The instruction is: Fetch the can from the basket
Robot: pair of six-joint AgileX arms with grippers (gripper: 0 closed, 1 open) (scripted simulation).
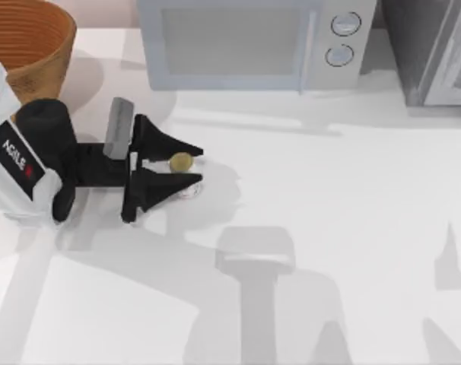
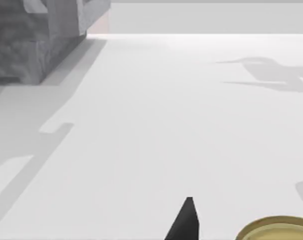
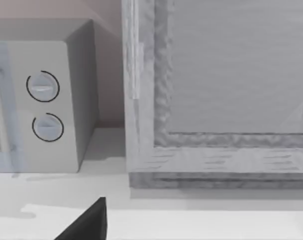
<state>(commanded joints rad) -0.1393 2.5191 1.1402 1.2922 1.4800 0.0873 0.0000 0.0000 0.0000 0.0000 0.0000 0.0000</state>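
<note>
The small can [image 1: 181, 162] shows its tan-gold round end between the two black fingers of my left gripper [image 1: 191, 165], which is shut on it. This is over the white table, right of and below the basket [image 1: 40, 53]. A pale sliver of the can's body peeks out under the lower finger [image 1: 170, 182]. In the left wrist view the can's gold end [image 2: 276, 229] lies beside one fingertip [image 2: 188, 220]. I cannot tell whether the can's base touches the table. The orange-brown wicker basket stands at the far left corner. A dark part of my right gripper [image 3: 89, 225] shows, facing the microwave.
A pale grey microwave [image 1: 246, 46] stands along the back edge, with two round dials [image 3: 44, 107]. A grey textured cabinet [image 1: 436, 53] is at the back right. The white table [image 1: 329, 228] spreads out to the right of the left gripper.
</note>
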